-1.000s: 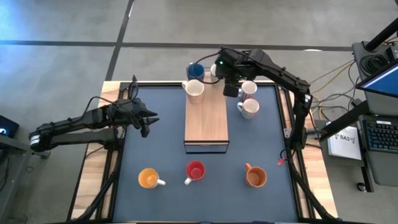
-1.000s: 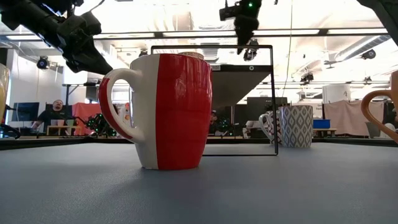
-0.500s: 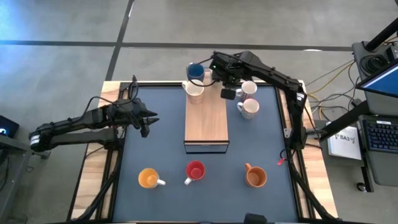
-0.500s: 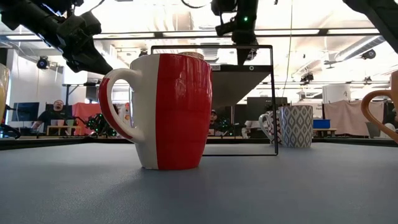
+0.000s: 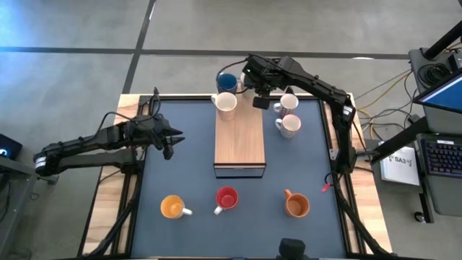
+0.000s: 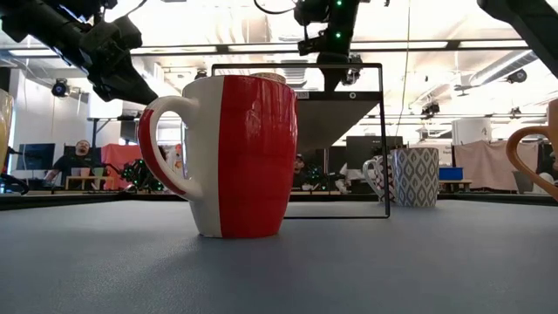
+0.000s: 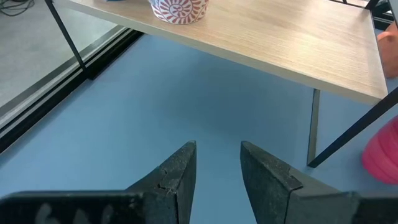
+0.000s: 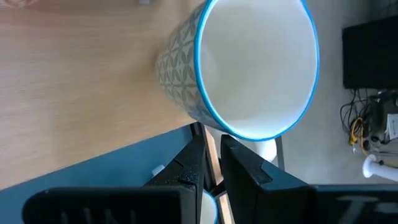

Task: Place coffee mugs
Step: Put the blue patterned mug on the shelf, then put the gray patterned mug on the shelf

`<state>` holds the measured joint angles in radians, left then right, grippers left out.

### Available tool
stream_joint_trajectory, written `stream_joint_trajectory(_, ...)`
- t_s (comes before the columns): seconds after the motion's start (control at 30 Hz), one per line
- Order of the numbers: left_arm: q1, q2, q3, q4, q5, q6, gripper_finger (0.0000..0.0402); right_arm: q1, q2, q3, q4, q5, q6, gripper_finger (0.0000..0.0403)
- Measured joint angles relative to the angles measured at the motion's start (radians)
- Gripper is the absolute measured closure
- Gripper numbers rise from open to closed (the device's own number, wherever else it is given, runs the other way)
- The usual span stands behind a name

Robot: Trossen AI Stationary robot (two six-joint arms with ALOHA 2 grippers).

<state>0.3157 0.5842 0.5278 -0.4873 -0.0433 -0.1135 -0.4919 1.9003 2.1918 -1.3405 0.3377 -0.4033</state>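
My right gripper (image 5: 260,102) (image 8: 213,149) hangs over the wooden board's (image 5: 240,137) far right corner, fingers nearly together. It points down just beside a grey-patterned, blue-rimmed mug (image 8: 255,68) that stands upright on that corner. A cream mug (image 5: 226,102) stands on the board's far left corner, with a blue mug (image 5: 227,81) behind it. Two mugs (image 5: 289,114) cluster on the mat right of the board. Yellow-orange (image 5: 172,207), red (image 5: 227,198) and brown-orange (image 5: 297,206) mugs stand along the near edge. My left gripper (image 5: 172,141) (image 7: 217,165) waits open, left of the board.
The board is a raised shelf on thin black legs (image 7: 316,127), with blue mat (image 5: 180,173) beneath and around it. Wooden table rails (image 5: 112,209) flank the mat. The red mug (image 6: 235,157) fills the low view's foreground. People sit in the room behind.
My right gripper has moved a short way toward the table's far edge and slightly left, from above the board's right side to its far right corner, beside the blue-rimmed mug. The mugs have stayed where they were.
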Motion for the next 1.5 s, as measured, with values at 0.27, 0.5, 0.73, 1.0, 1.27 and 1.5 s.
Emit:
stream_joint_trajectory(0.27, 0.000, 0.000, 0.000, 0.000, 0.000, 0.000, 0.0294, 0.000, -0.004, 0.000, -0.092, 0.003, 0.046, 0.0360)
stream_joint_trajectory(0.5, 0.000, 0.000, 0.000, 0.000, 0.000, 0.000, 0.0294, 0.000, -0.017, -0.019, -0.225, -0.102, 0.234, 0.0360)
stream_joint_trajectory(0.73, 0.000, 0.000, 0.000, -0.002, 0.000, 0.000, 0.0294, 0.000, -0.075, -0.118, -0.229, -0.226, 0.329, 0.0360)
stream_joint_trajectory(1.0, 0.000, 0.001, 0.000, -0.008, 0.000, 0.000, 0.0294, -0.001, -0.210, -0.399, -0.230, -0.300, 0.465, 0.0342)
stream_joint_trajectory(1.27, 0.000, 0.003, 0.000, -0.008, 0.000, 0.000, 0.0294, 0.015, -0.329, -0.691, -0.113, -0.316, 0.542, 0.0279)
stream_joint_trajectory(1.5, 0.000, 0.003, 0.000, -0.008, 0.000, 0.000, 0.0294, 0.014, -0.369, -0.862, 0.042, -0.312, 0.532, 0.0247)
